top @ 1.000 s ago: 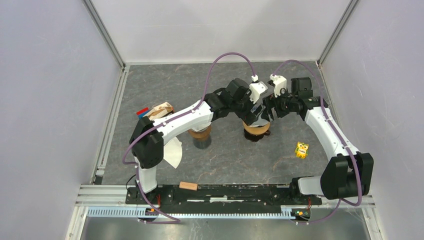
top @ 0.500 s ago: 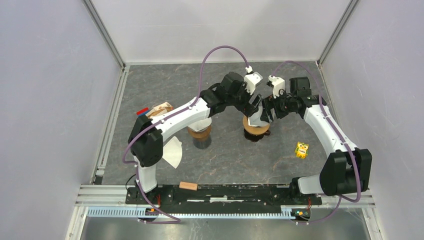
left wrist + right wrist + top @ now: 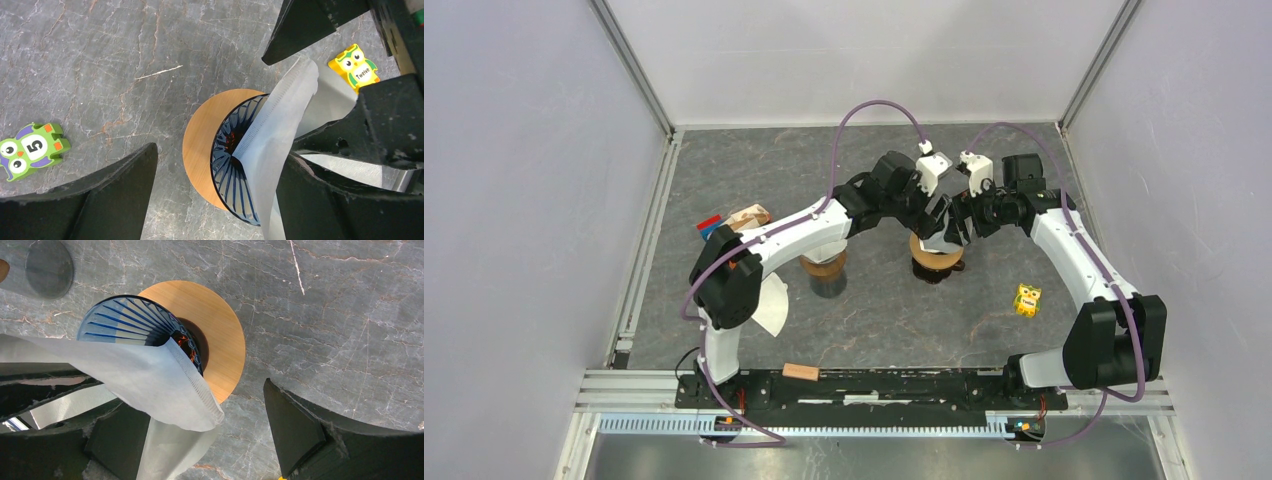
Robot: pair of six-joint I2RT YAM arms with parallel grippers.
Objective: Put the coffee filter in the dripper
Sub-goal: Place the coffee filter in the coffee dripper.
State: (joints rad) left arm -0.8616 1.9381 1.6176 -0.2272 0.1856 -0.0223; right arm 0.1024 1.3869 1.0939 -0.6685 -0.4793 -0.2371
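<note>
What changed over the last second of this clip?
The left end effector drew back from the dripper toward the back wall, then came partway back. No grasp or release shows: both end effectors are open beside the filter. The right end effector, dripper and owl block stayed put.

A grey, veined counter (image 3: 754, 170) is enclosed by plain pale walls (image 3: 524, 200), joined by aluminium framing (image 3: 632, 65).

Overhead plus wrist close-ups, both above dripper (image 3: 202, 150)
</note>
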